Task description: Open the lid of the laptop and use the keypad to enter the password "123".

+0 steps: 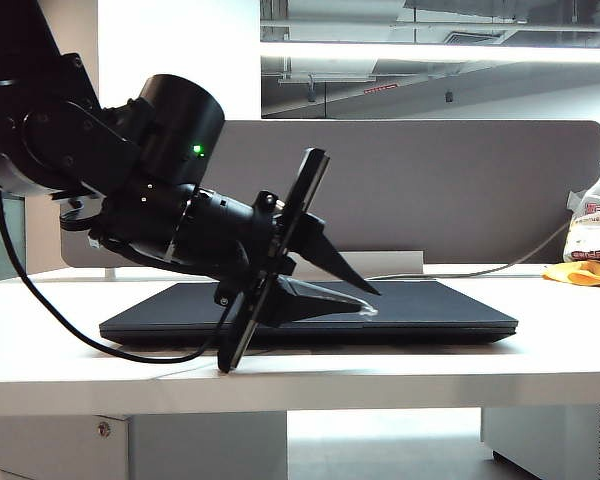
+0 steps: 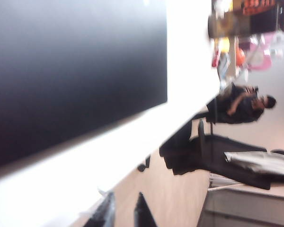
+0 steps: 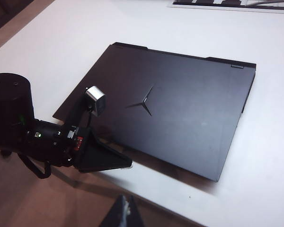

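Note:
The matte-black laptop lies flat on the white table with its lid shut, a faint emblem on the lid's back. The keypad is hidden under the shut lid. My left gripper hovers low at the laptop's front edge, over the table's front strip, with its fingers pointing along that edge. Its fingers stand a little apart with nothing between them, so the left gripper is open. My right gripper hangs off the table's front edge, fingers pressed together, and holds nothing.
A wide grey partition board stands behind the laptop. A plastic bag of packets and a cable sit at the back right. A black cable droops from the left arm. A seated person is far off.

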